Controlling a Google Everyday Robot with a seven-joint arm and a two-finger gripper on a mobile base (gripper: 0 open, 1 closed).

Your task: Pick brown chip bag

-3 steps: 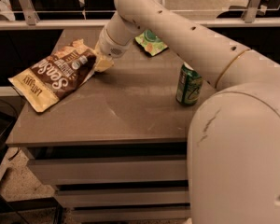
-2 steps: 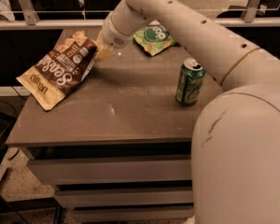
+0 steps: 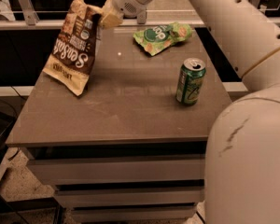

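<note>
The brown chip bag (image 3: 75,45), dark brown with cream ends and white script lettering, hangs in the air above the left side of the table (image 3: 121,111). My gripper (image 3: 102,17) is shut on the bag's upper right edge near the top of the view. The bag dangles below and to the left of it, clear of the tabletop. The arm reaches in from the right.
A green snack bag (image 3: 162,35) lies at the back of the table. A green soda can (image 3: 190,81) stands upright at the right. A metal rail (image 3: 37,23) runs behind the table. Drawers sit under the tabletop.
The gripper has risen and moved back with the brown chip bag. The bag has left the tabletop and now hangs upright from the gripper.
</note>
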